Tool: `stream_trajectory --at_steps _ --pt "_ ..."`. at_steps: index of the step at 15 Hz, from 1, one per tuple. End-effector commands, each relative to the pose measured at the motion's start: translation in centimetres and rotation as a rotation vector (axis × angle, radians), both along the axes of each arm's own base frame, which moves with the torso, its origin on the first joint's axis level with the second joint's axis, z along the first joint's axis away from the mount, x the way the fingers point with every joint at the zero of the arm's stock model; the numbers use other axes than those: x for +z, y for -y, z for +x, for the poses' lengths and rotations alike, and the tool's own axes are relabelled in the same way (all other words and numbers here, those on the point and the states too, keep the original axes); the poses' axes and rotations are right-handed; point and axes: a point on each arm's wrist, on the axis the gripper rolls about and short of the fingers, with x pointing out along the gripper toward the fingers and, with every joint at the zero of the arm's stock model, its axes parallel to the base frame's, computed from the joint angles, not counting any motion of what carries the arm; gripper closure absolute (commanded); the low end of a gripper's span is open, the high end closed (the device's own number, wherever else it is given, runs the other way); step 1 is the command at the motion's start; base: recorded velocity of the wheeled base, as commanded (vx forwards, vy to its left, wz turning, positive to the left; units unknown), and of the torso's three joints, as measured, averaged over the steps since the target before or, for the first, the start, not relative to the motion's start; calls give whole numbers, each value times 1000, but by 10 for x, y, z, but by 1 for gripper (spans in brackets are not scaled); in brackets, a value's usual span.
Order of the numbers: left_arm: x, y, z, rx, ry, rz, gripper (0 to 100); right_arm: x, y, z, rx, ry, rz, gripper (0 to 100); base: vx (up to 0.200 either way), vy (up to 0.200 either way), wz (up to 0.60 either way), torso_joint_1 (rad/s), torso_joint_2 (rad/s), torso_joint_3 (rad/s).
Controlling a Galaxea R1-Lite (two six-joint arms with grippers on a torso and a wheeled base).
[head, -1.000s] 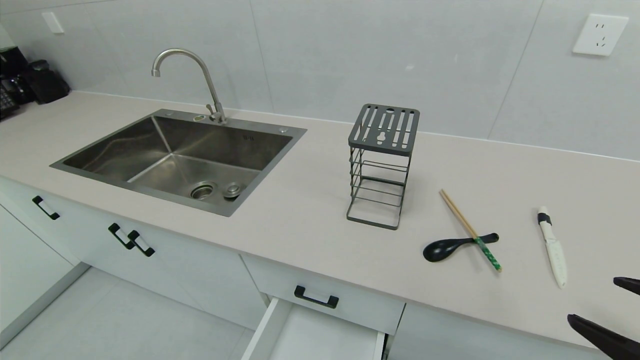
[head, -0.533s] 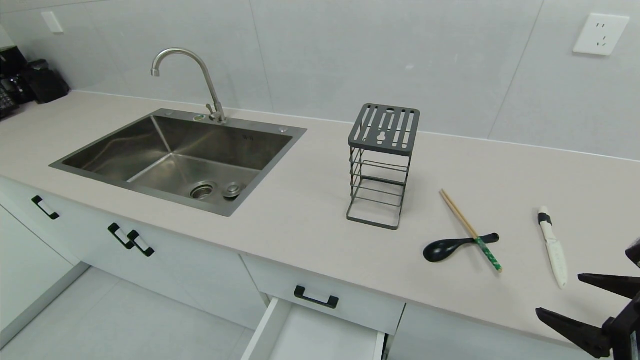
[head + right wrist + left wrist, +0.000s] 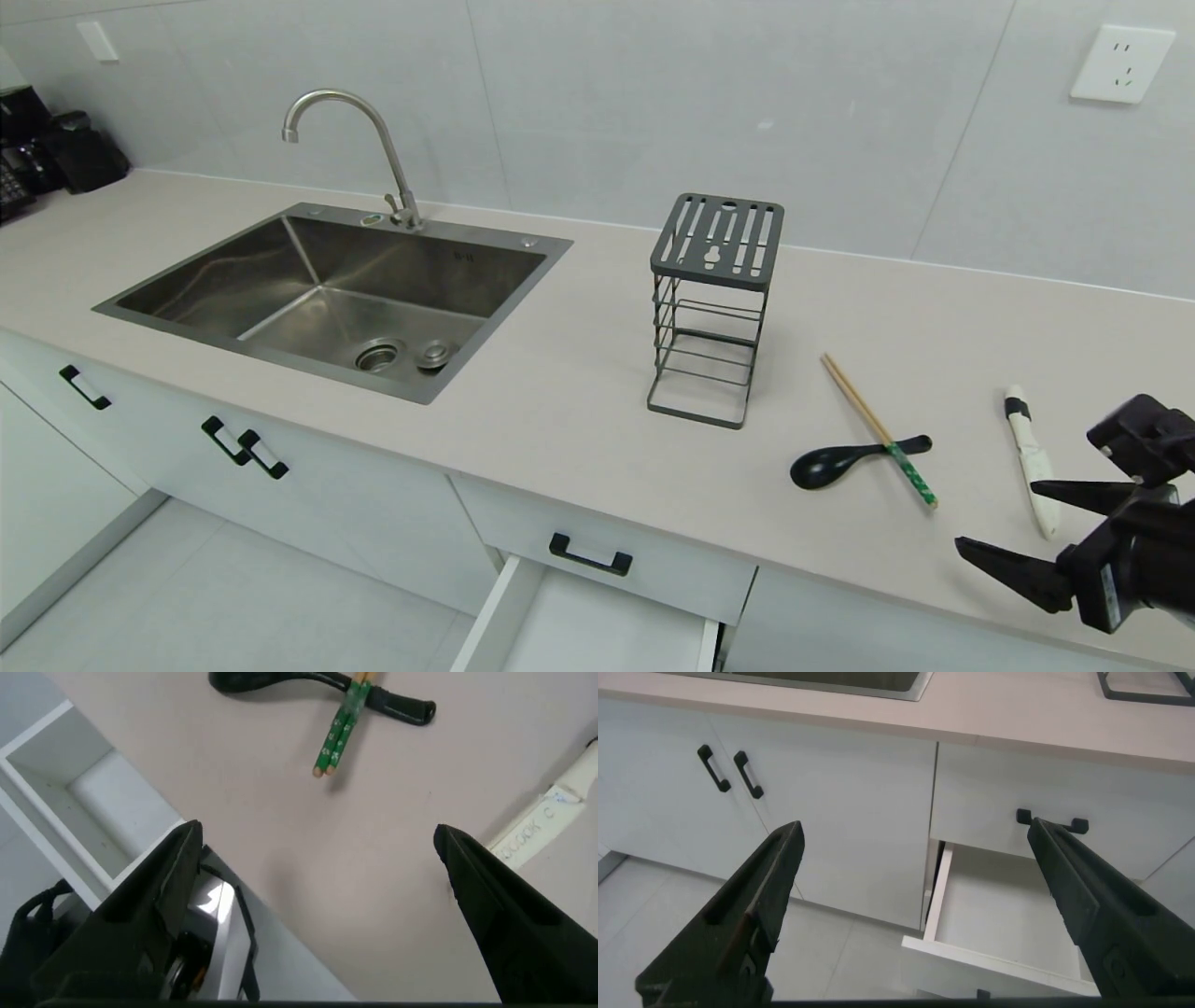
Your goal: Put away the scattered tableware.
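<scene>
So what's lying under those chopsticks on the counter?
The handle of the black spoon: the chopsticks cross over it near its end. The short stretch of handle right beneath them is covered. Otherwise only the pale counter lies below them.

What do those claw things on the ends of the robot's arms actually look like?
Both are matte black. The right gripper has two long, flat fingers that taper to points like a beak. They are fixed to a chunky, boxy black wrist block with a small pale mark on its side. The left gripper has the same pair of tapered black wedges.
</scene>
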Motion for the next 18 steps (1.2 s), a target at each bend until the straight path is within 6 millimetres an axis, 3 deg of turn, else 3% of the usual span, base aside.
stream_trajectory --at_steps 1,18 --pt "0 0 0 0 -1 0 0 -1 -8 18 26 -29 -7 0 0 0 0 0 0 0" --pt "0 0 0 0 -1 0 0 -23 -30 88 40 -137 -42 0 0 0 0 0 0 0"
